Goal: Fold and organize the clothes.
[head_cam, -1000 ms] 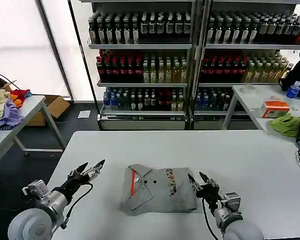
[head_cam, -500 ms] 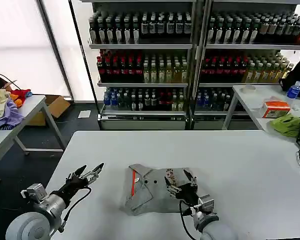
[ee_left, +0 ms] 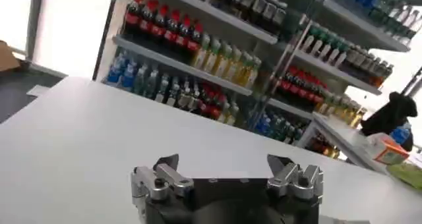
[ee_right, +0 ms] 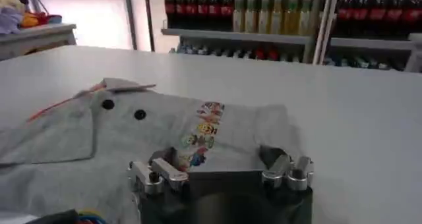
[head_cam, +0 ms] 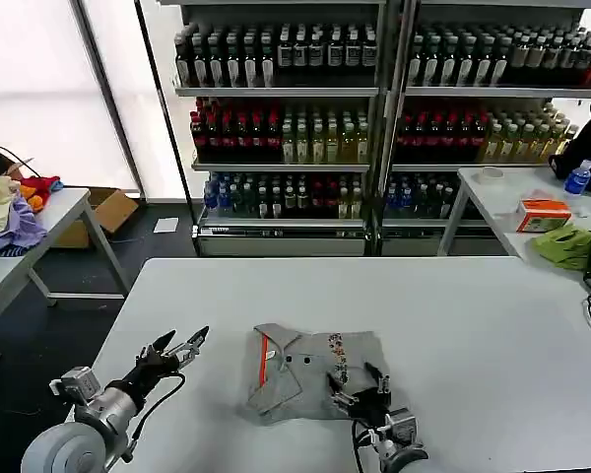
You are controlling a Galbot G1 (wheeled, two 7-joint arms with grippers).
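The folded grey shirt [head_cam: 310, 372] sits near the tabletop's [head_cam: 473, 315] front edge, around the middle. There's a strip of multicoloured chest print [ee_right: 203, 132] with no lettering I can read, plus two dark buttons and a red-lined collar. My right gripper [head_cam: 366, 392] is over its front-right part, fingers spread, holding nothing. My left gripper [head_cam: 180, 347] hangs open toward the left edge, also empty.
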